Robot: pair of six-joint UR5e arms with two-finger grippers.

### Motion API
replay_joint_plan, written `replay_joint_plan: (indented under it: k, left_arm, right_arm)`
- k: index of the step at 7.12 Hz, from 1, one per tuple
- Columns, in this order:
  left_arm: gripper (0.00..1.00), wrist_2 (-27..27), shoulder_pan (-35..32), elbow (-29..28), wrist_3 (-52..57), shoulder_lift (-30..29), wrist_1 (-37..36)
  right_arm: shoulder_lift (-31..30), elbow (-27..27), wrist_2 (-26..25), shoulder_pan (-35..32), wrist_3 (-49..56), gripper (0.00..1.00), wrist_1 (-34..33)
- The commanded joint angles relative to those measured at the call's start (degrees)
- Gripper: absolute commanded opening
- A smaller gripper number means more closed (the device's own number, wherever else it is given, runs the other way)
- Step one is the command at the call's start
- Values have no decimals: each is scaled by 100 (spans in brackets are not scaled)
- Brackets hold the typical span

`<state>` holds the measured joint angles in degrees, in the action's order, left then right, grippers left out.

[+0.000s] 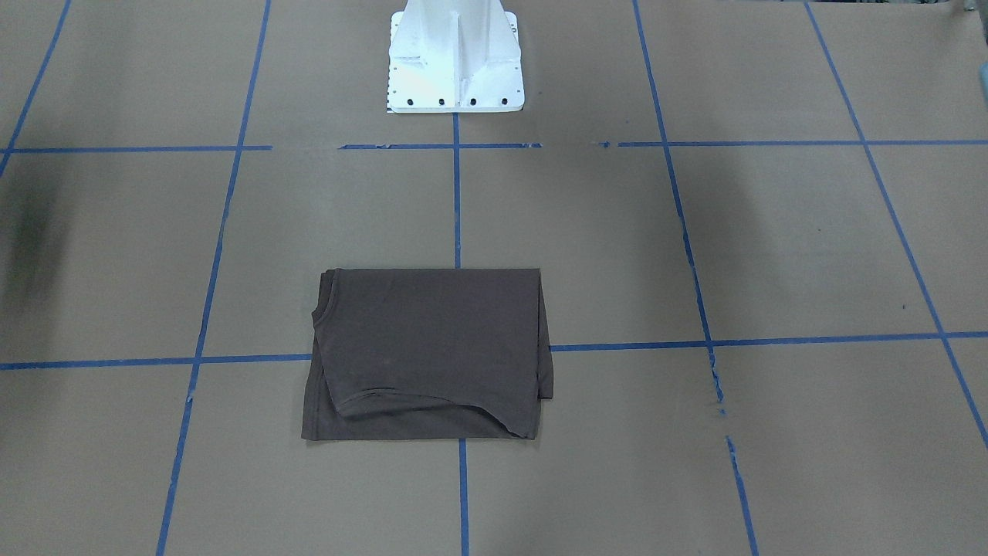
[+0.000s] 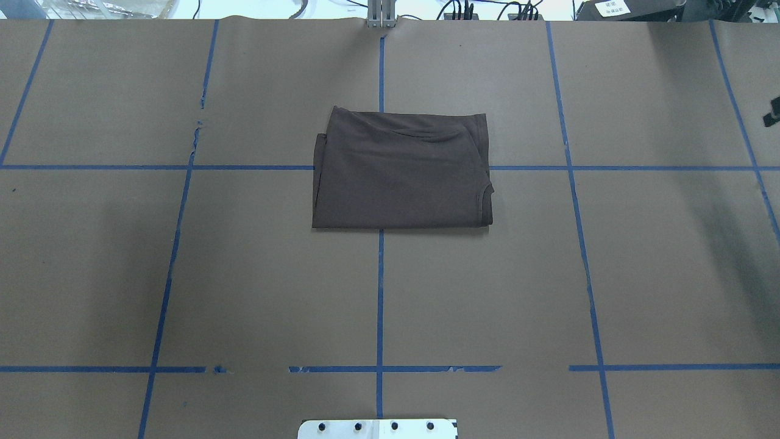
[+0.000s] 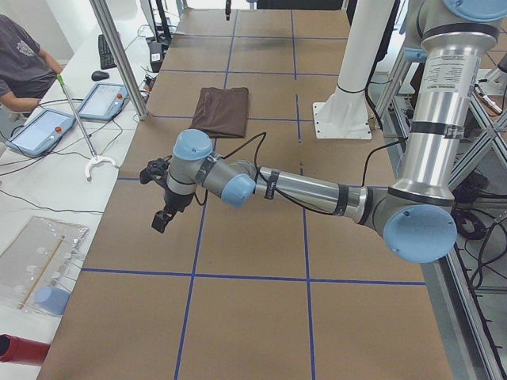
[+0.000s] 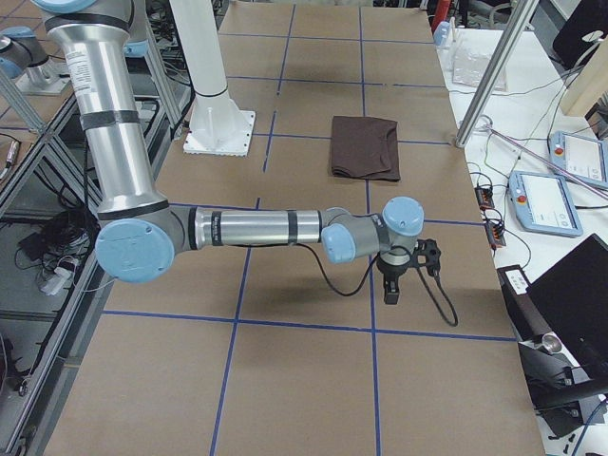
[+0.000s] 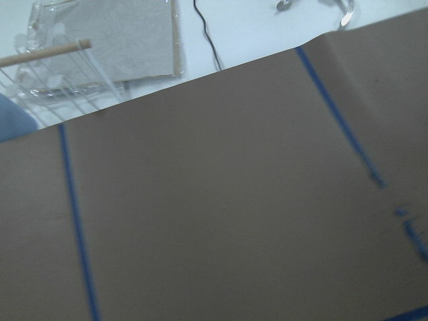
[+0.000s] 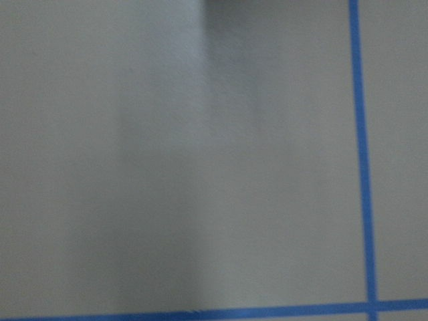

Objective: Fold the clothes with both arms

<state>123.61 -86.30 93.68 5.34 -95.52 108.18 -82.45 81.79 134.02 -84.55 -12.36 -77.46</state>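
T-shirt: the dark brown-grey T-shirt (image 2: 399, 171) lies folded into a flat rectangle on the worktop (image 2: 244, 274), its collar edge towards the robot's right. The folded layers show along the side away from the robot.
Position of T-shirt: between the two tools and well apart from each. It sits over a crossing of the blue tape lines (image 2: 380, 292).
Left tool: the left tool (image 3: 161, 223) hangs above the worktop and points down, at the end of the left arm (image 3: 309, 190), which is stretched out low. It is wide open, and no hold on anything is visible.
Right tool: the right tool (image 4: 391, 293) also hangs pointing down, on the right arm (image 4: 247, 228). It is wide open too.
Between tools and T-shirt: brown worktop surface crossed by tape lines.
Pedestal: a white pedestal (image 1: 455, 62) stands on the robot's side of the T-shirt, apart from it.
Beside left tool: off the worktop edge there are a metal post (image 3: 119, 55), two tablet-like pendants (image 3: 103, 101), a clear plastic tray (image 3: 40, 261) and a seated operator (image 3: 20, 67).
Beside right tool: past the worktop edge there are the same post (image 4: 494, 71) and the same two pendants with loose cables.
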Motion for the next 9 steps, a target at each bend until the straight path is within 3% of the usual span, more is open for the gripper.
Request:
replay_joint_plan:
  k: [1,3,6,8,9]
  left_arm:
    - [100,757,-388,1,485,575,-361]
    - [100,585,-370,-394,442,535,25]
    - [100,655,-353,-219,-60,754,-462]
    - [100,664,-344,-1,-112,745,-911]
    - [100,664,-344,140,-139,745,-1113]
  right_arm:
    - [-648,389,257,-624,788,100,-367]
    - [-685,556,421,-642,744,100,-358]
    - [-1299,1531,537,-642,-177,100,-472]
    - [-1247,2215,468,-607,-170,100,-1852]
    - [-1273,2254,467,-607,-162,100,-1956]
